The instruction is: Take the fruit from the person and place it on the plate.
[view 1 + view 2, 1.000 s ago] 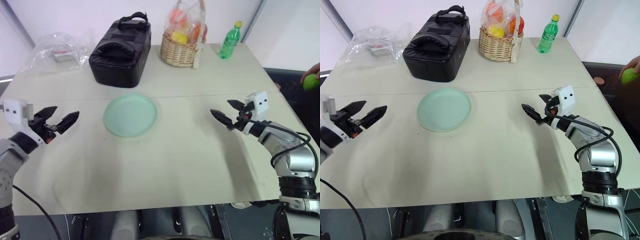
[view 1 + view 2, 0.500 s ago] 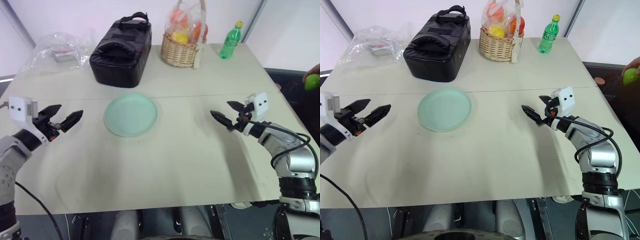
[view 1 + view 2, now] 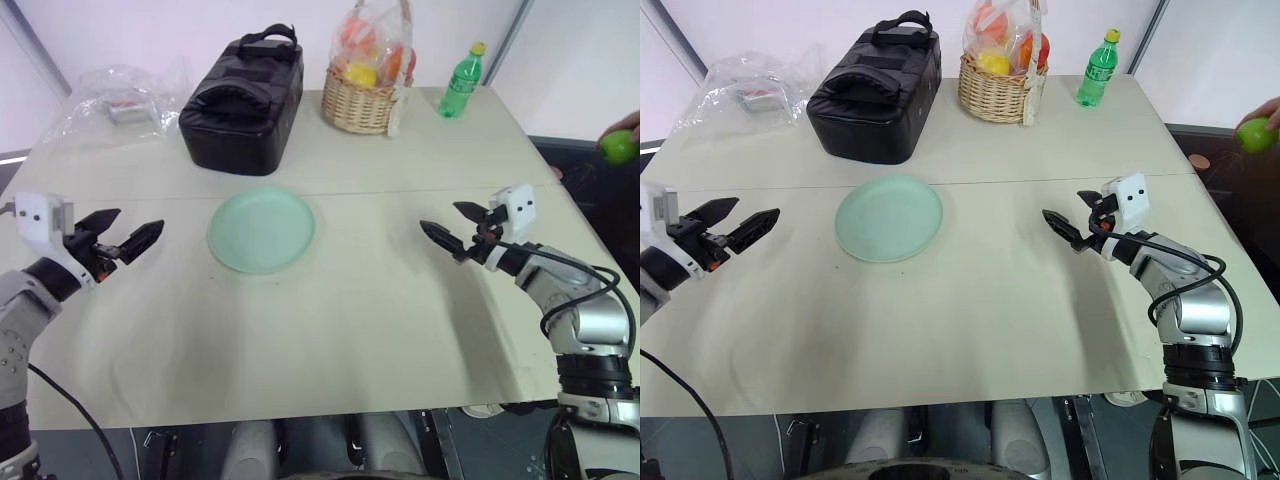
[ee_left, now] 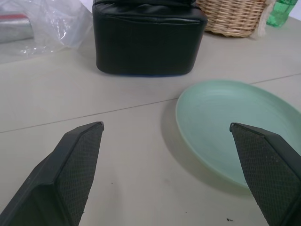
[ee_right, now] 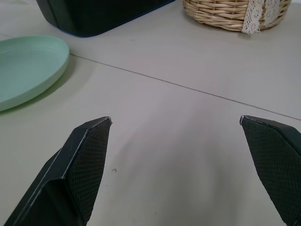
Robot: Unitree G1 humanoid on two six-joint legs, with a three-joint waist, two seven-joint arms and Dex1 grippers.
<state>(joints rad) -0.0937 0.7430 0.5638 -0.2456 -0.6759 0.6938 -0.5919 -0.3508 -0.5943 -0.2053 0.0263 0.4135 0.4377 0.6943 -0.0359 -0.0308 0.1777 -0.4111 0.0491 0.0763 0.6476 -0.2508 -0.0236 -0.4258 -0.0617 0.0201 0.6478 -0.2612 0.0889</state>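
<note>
A bright green apple (image 3: 619,147) is held in a person's hand (image 3: 628,124) at the far right edge, beyond the table's right side. The pale mint-green plate (image 3: 261,229) lies empty at the table's middle, also seen as the plate (image 4: 235,127) and plate (image 5: 26,66) in the wrist views. My right gripper (image 3: 447,226) hovers open over the table, right of the plate and well left of the apple. My left gripper (image 3: 125,233) hovers open left of the plate. Nothing sits between either pair of fingers.
At the back stand a black bag (image 3: 243,98), a wicker basket (image 3: 359,100) of wrapped fruit, a green bottle (image 3: 460,82) and a crumpled plastic bag (image 3: 115,100). The table's right edge (image 3: 585,240) runs between my right arm and the person.
The person's hand with the apple has risen a little at the right edge. My left gripper moved slightly right a second ago, then held still. The right gripper kept its place.
</note>
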